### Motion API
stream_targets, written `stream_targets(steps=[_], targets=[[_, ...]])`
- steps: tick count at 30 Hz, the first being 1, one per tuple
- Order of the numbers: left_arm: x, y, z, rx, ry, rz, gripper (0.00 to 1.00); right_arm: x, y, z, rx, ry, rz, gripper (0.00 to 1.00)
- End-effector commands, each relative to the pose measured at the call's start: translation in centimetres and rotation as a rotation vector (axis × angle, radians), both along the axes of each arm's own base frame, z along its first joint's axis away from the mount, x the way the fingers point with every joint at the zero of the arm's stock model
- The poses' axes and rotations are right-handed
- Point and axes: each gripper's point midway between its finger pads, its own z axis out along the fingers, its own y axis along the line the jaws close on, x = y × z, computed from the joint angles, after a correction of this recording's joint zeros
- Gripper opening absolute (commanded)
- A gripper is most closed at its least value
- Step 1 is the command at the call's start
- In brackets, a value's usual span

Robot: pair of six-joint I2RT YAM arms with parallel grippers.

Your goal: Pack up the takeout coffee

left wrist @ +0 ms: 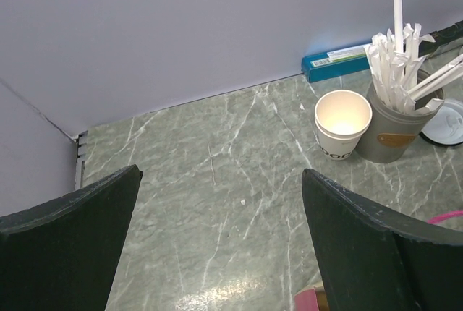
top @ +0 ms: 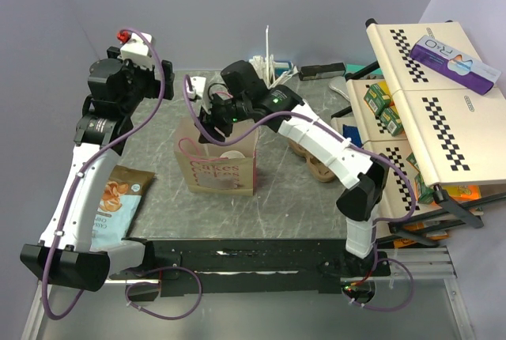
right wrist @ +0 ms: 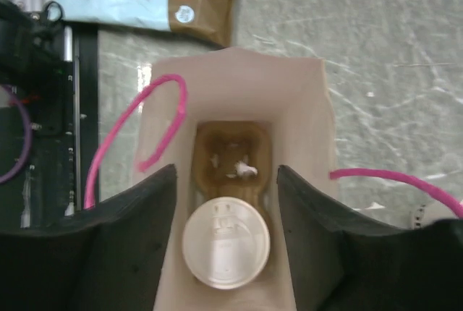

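Hovering right claw (right wrist: 226, 173), lidded cup (right wrist: 226, 251) directly below

A lidded cup (right wrist: 226, 242) sits in a cup tray (right wrist: 230, 153) inside the paper bag (top: 217, 162). A snack pouch (top: 118, 202) lies left of the bag. An open cup (left wrist: 342, 123) stands behind, beside the straw holder (left wrist: 394, 126).

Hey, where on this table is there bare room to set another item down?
Bare marble lies between the snack bag and the paper bag, and again at the front right, in front of the cardboard tray. The back edge is crowded: open cup, straw cup and lid sit close together.
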Motion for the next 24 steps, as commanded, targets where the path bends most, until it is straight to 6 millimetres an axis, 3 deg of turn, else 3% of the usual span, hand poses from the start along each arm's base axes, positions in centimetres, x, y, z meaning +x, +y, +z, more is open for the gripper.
stream_targets(steps=[1,5,8,13,17,24], targets=[[-0.9,-0.1,2.3,-0.033,-0.058,-0.014,1.00,0.3,-0.6,4.4,0.078,-0.083,-0.051,0.69],[-0.9,-0.3,2.4,-0.045,-0.055,-0.030,0.99,0.0,-2.2,9.7,0.187,-0.193,-0.074,0.83],[-0.8,-0.8,2.3,-0.058,-0.051,-0.060,1.00,-0.7,-4.5,14.2,0.282,-0.288,-0.106,0.93],[-0.9,-1.6,2.4,-0.080,-0.046,-0.103,0.99,0.1,-7.5,16.9,0.329,-0.369,-0.206,0.98],[-0.7,-1.7,2.6,-0.086,-0.049,-0.109,0.99,2.4,-11.6,16.7,0.316,-0.353,-0.384,1.00],[0.4,-1.5,2.0,-0.078,-0.037,-0.100,0.99,5.0,-18.4,12.6,0.160,-0.276,-0.628,1.00]])
